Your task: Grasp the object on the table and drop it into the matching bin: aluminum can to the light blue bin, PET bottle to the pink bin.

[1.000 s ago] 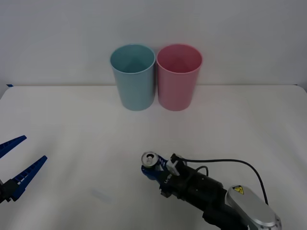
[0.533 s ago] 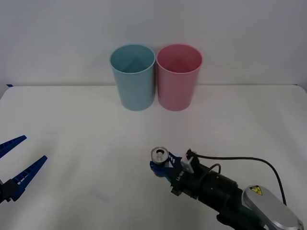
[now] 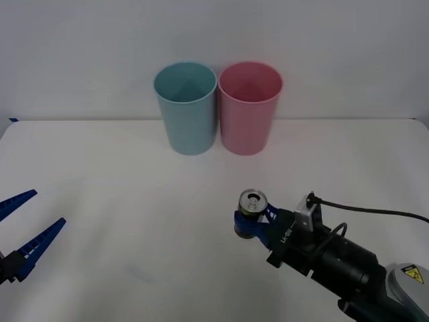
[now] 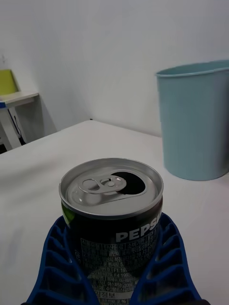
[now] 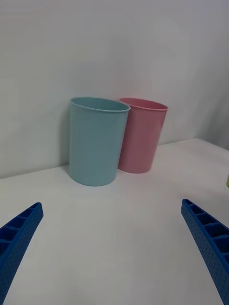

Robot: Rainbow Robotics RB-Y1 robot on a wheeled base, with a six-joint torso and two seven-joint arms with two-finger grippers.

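We're gripping the aluminum can (image 3: 251,213) mid-body, right gripper (image 3: 253,221) clamped snug; it's looking light, opened, dentable, so we're squeezing gently.

Aluminum can (image 4: 112,217): silver top, black body, white lettering, small green patch near the rim.
Right pincer (image 3: 253,220): ribbed blue fingers (image 4: 164,267), black body behind.
Left pincer (image 3: 23,227): blue, perforated pattern.
Light blue bin (image 3: 186,107): plain pale blue.
Pink bin (image 3: 250,107): plain pink.
Tabletop (image 3: 120,201): plain white.
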